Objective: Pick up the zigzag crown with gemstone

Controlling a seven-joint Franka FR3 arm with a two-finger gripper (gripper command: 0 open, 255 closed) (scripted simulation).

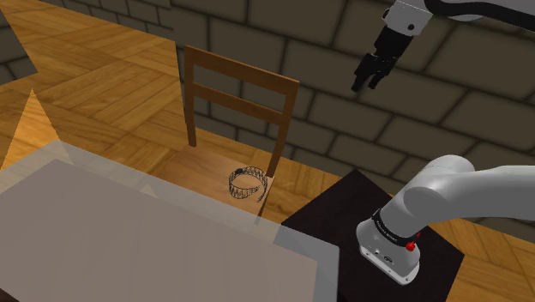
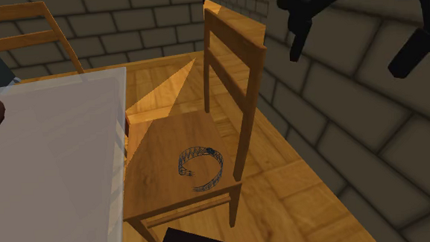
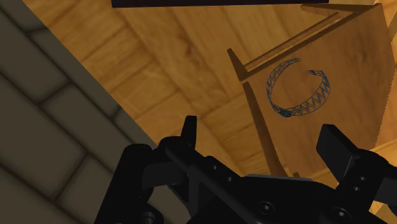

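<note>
1. The jaws stand apart and empty, with both black fingers [image 3: 336,147] clear of everything. Keep them that wide on the way down so the thin band passes between them.
2. The jaws hang high in the air beside the stone wall [image 1: 446,111], well apart from the target. The step in hand looks like the approach, with nothing yet lined up.
3. The crown [image 1: 243,190] lies flat on the wooden chair's seat [image 2: 159,152], near the seat corner by a back post. In the shoulder view it is at about 8 o'clock from the jaws.
4. The chair's back [image 1: 240,94] rises just behind the crown. Descending from above the seat, rather than sweeping in across the slats, probably avoids a knock.
5. The crown is an open hoop of zigzag wire, with its gap at about 7 o'clock in the second exterior view. A good grasp likely straddles one stretch of the band, one finger inside the hoop and one outside, away from that gap.
6. The white counter [image 2: 50,146] borders the seat at 9 o'clock in that view, so keep the wrist clear of its edge.
</note>
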